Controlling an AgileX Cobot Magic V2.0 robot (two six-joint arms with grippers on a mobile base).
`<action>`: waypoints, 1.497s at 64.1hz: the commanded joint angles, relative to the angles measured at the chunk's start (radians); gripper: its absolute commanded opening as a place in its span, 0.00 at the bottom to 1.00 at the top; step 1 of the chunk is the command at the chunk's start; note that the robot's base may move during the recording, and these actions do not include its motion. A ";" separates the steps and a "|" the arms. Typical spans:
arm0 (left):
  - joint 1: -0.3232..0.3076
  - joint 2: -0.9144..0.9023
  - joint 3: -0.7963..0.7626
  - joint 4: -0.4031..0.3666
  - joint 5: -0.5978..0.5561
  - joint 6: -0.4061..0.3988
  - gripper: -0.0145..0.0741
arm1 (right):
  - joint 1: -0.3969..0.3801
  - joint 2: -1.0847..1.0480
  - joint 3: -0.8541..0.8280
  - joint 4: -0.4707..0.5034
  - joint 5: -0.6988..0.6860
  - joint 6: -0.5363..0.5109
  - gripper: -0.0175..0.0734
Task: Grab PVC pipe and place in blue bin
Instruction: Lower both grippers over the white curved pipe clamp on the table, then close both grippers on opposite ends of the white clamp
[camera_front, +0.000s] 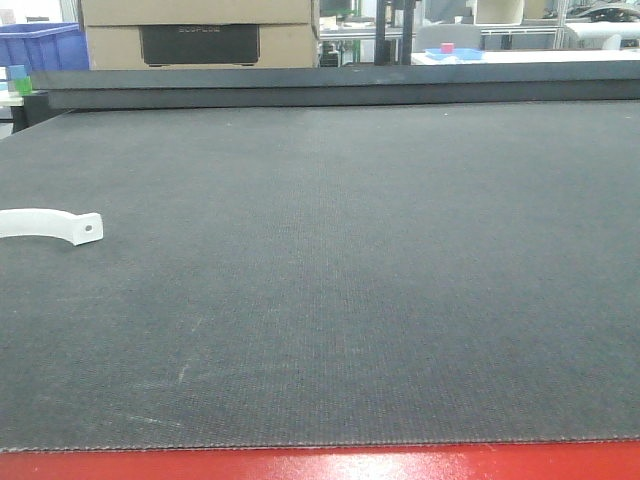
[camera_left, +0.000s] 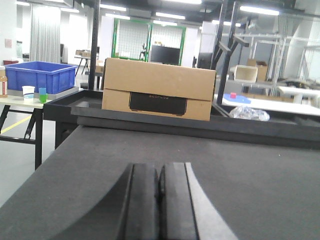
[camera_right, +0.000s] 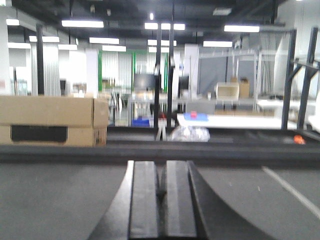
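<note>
A wide table (camera_front: 350, 280) covered in a dark woven mat is filling most of the front view, with a red strip running along its near edge. A cardboard box (camera_left: 157, 90) with a black label is sitting on the raised ledge at the far side of the table. The blue bin (camera_left: 40, 75) is standing off the table's far left corner on a dark grey surface behind a pale side table, well apart from everything on the mat.

The left gripper (camera_left: 159, 171) is hanging low over the mat, its two dark fingers pressed together with nothing between them. The right gripper (camera_right: 162, 167) is doing the same, fingers pressed flat against each other and holding nothing.

The white pipe piece (camera_front: 45, 222), a curved strap with a small hole in its flat end, is lying on the mat at the far left edge of the front view, touched by neither gripper. A white cup (camera_left: 28, 92) is standing just beside the bin.
</note>
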 joint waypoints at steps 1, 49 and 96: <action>-0.005 0.092 -0.097 0.000 0.089 -0.006 0.04 | -0.005 0.095 -0.072 -0.005 0.095 -0.004 0.01; -0.005 0.926 -0.415 0.051 0.294 0.000 0.04 | -0.005 0.849 -0.200 -0.004 0.535 -0.004 0.01; -0.005 0.980 -0.415 0.000 0.321 0.000 0.04 | -0.005 1.410 -0.435 0.009 0.640 -0.004 0.43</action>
